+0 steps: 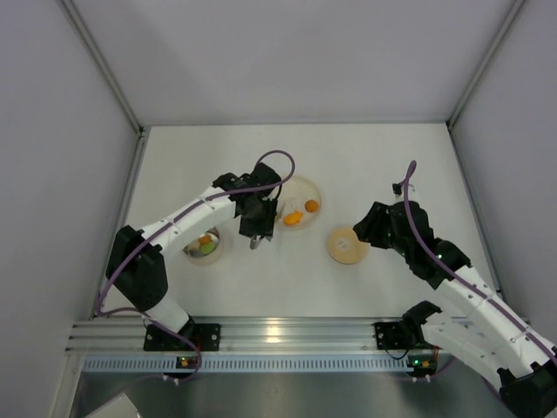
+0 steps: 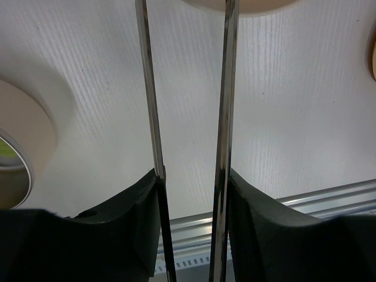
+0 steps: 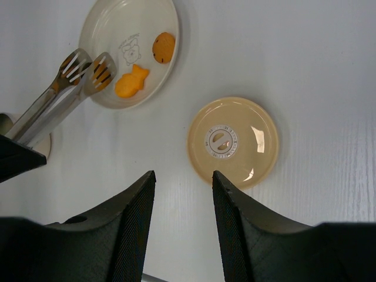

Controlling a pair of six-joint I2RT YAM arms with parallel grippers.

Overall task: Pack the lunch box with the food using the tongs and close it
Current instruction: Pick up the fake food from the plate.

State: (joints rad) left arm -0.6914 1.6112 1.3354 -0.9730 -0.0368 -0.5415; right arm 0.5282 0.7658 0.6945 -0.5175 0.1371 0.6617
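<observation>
Open steel lunch box (image 1: 209, 260) sits just to the outer left of the left pincer (image 2: 192, 182), some green and orange food (image 1: 206, 246) already inside, the rest of the packing apparently to come; the left pincer is clamped across both arms of the tongs (image 3: 59, 97), pressing them partway together, probably so that squeezing the pincer works the tongs; their slotted heads reach forward from it over the near rim of the cream plate (image 3: 117, 23), where an orange-brown tint shows through the slots, though whether a piece is caught cannot be told; a fish-shaped orange piece (image 3: 131, 81) and a round orange biscuit (image 3: 164, 47) lie on the plate just beyond the heads; the tan lid (image 3: 233, 141) rests flat on the table, just ahead of the right pincer (image 3: 184, 179), which hovers open and empty, seemingly posted there for the closing.
</observation>
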